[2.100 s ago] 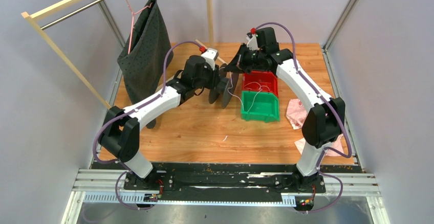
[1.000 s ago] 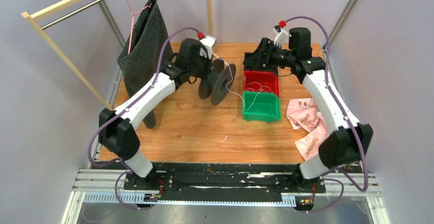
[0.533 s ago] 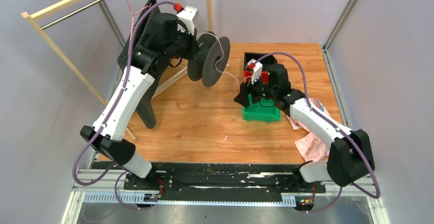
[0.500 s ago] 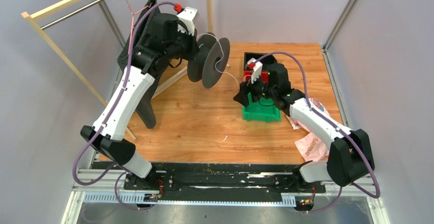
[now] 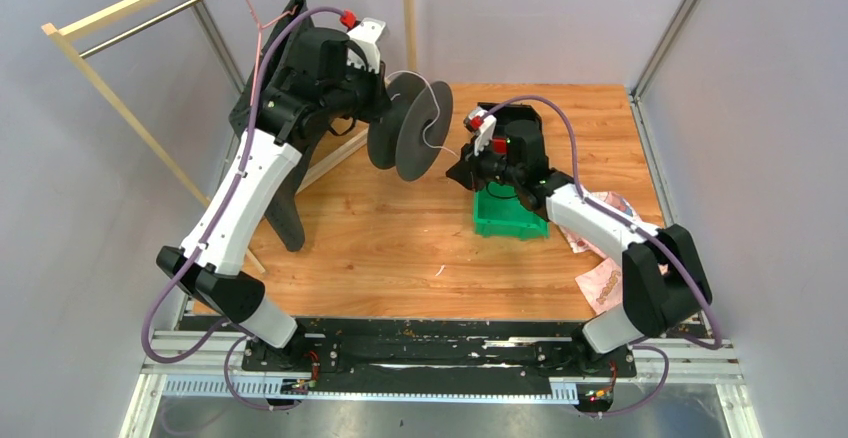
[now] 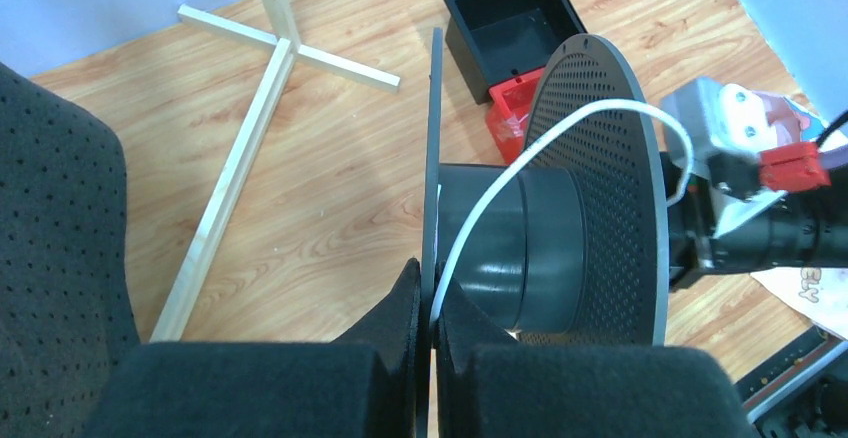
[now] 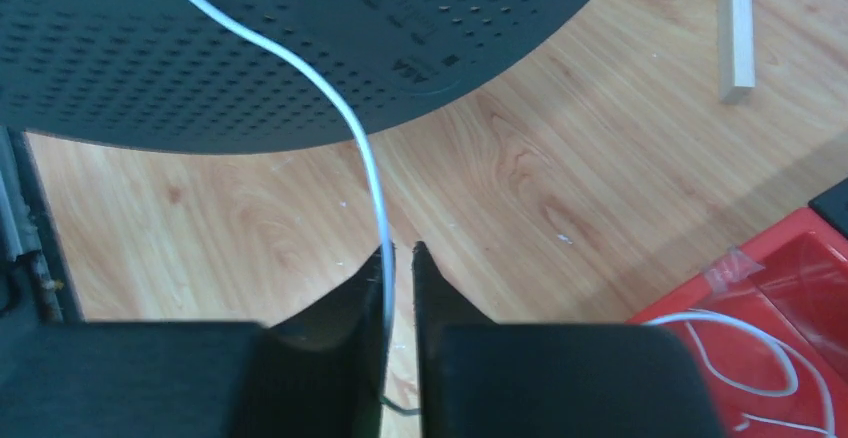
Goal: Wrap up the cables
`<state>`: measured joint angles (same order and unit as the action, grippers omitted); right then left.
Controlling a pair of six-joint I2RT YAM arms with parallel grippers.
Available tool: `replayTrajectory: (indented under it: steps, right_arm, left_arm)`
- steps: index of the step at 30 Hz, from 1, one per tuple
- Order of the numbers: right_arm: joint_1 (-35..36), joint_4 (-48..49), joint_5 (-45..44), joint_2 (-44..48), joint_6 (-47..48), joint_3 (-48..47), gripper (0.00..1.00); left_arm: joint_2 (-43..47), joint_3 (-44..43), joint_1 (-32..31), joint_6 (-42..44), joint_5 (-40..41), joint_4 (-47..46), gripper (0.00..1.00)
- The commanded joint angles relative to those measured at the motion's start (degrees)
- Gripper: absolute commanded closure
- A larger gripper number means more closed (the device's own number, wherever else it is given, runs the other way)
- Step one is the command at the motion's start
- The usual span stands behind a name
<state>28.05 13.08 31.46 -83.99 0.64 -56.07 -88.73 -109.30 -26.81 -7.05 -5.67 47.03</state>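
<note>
- Clamping the spool point(image 6: 515, 248) by its flange: my left pincer point(image 6: 430, 283).
- Limp, light, slick cable point(image 7: 345, 123) threads my right pincer point(image 7: 400, 253)'s narrow gap; pinched or not, I cannot tell.
- Best pinched gently, close to the spool.

My left arm point(image 5: 240, 193) and right arm point(image 5: 592, 221) are built alike: smooth white shells cover the long links, bulky black housings sit at every joint, and each black base is bolted to a dark mounting plate point(image 5: 440, 350). A thick purple hose point(image 5: 262, 58) runs along each arm from base to wrist. Each wrist carries a small white camera block point(image 5: 368, 31) with a red cap point(image 5: 348, 17) beside it. My left gripper point(image 6: 428, 276) and right gripper point(image 7: 401, 250) have matte black fingers point(image 6: 392, 310), broad at the root and tapering to thin, pointed tips.
</note>
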Motion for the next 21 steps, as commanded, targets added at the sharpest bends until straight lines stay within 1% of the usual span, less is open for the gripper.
replayTrajectory:
  steps: [1, 3, 5, 9, 11, 15, 19, 21]
  right_arm:
    - [0.7, -0.6, -5.8, -1.4, -4.3, -4.6, 0.98]
    - [0.1, -4.3, -10.5, -1.0, -4.9, -7.7, 0.99]
    - [-1.6, -5.6, -14.0, -0.5, -7.1, -9.4, 0.99]
    - [-8.6, -7.3, -15.2, -2.5, -14.7, -12.6, 0.99]
    - [-10.7, -7.8, -16.2, -4.0, -16.1, -13.5, 0.99]
    - [-11.4, -12.0, -19.3, -8.9, -13.6, -16.0, 0.99]
    - [-11.1, -15.5, -18.1, -12.4, -12.6, -16.3, 0.99]
    - [-10.6, -15.6, -15.9, -11.8, -12.8, -14.5, 0.99]
  left_arm:
    - [2.4, -2.0, 0.0, 0.1, -1.5, -1.0, 1.0]
    - [3.0, -0.8, 0.4, 0.8, -2.0, -0.7, 1.0]
    - [3.7, 0.6, 1.0, 1.3, -3.5, -0.5, 1.0]
    - [5.8, 3.1, 1.9, 2.2, -5.2, -0.5, 1.0]
    - [6.7, 3.7, 2.3, 2.6, -6.6, -0.5, 1.0]
    - [7.5, 3.5, 3.2, 2.7, -10.4, -0.6, 1.0]
    - [7.9, 2.2, 4.1, 2.2, -13.5, -0.8, 1.0]
    - [8.1, 1.8, 4.7, 0.8, -12.7, -1.5, 1.0]
